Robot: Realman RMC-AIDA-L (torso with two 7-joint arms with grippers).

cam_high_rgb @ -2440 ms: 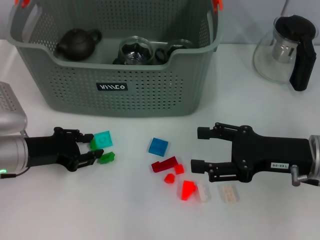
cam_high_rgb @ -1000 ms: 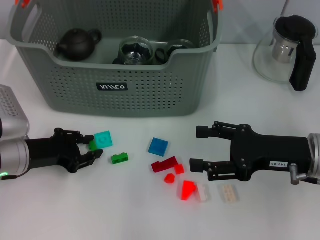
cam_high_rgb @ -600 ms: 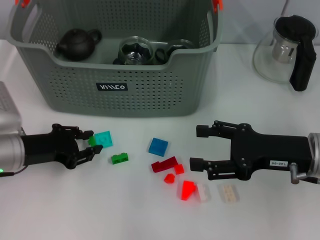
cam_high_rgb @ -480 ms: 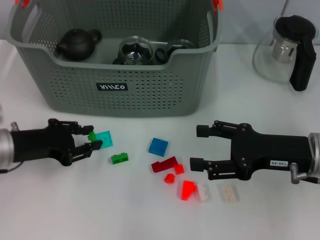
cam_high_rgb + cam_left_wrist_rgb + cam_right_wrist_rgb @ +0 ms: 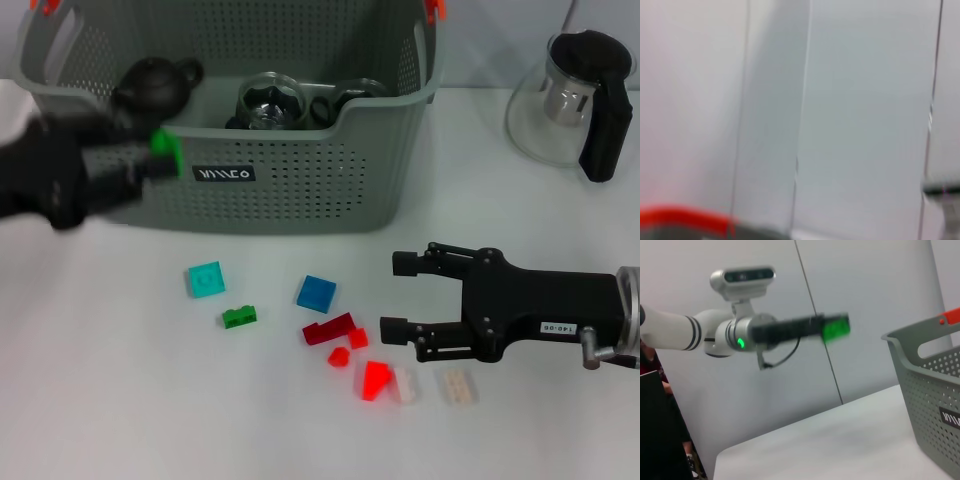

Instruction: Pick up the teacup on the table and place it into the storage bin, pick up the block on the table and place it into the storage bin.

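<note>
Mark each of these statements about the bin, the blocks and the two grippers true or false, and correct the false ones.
1. The left gripper holds a small green block up in front of the grey-green perforated storage bin. True.
2. The storage bin is empty. False: a dark teapot and glassware lie inside it.
3. The right gripper is shut on the blue square block. False: its fingers are open, low over the table and apart from the block.
4. A turquoise flat block lies on the white table. True.
5. The glass pitcher with a black handle stands inside the bin. False: it stands on the table outside it.
</note>
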